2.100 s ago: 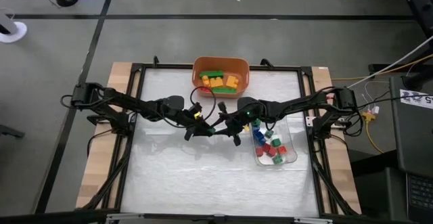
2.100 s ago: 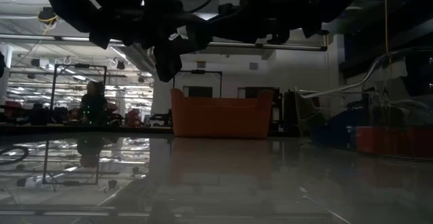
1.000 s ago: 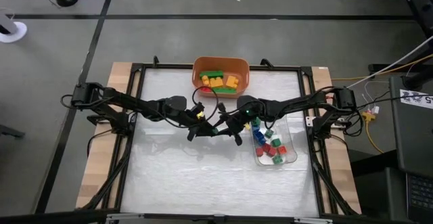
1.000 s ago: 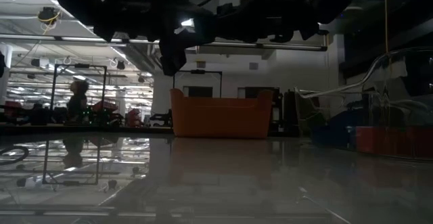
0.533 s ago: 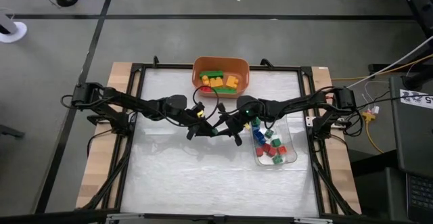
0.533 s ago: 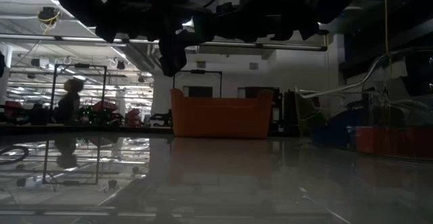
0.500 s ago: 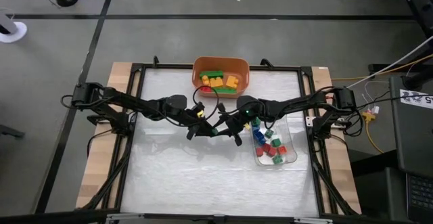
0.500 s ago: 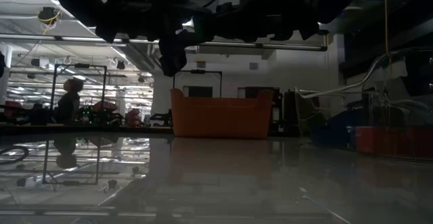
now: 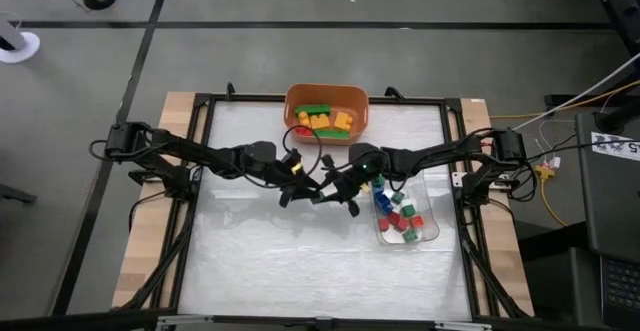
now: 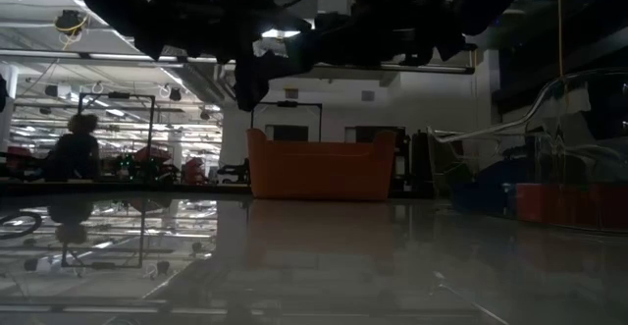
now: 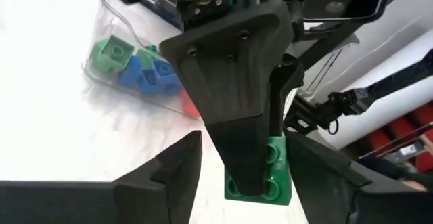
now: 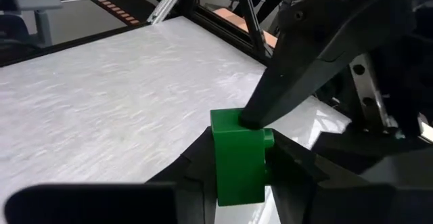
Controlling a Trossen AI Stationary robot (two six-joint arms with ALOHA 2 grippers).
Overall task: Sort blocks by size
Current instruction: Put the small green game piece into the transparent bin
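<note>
Above mid-surface (image 9: 300, 261), my right claw (image 9: 322, 193) is gripping green brick (image 12: 238, 158); my left claw (image 9: 298, 188) is standing spread beside it. Long bricks (image 9: 322, 119) are filling orange bin (image 9: 294, 99), cubes (image 9: 400, 216) clear tray (image 9: 432, 233). Judging sort nearly finished; this brick is remaining.

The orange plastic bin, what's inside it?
Inside the orange plastic bin lie green and yellow-orange toy bricks, with a bit of red. Anything underneath them is hidden.

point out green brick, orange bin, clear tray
green brick (image 12: 238, 158), right wrist view, its flat side face
orange bin (image 9: 327, 93), high view, its far rim
clear tray (image 9: 432, 226), high view, its right wall
</note>
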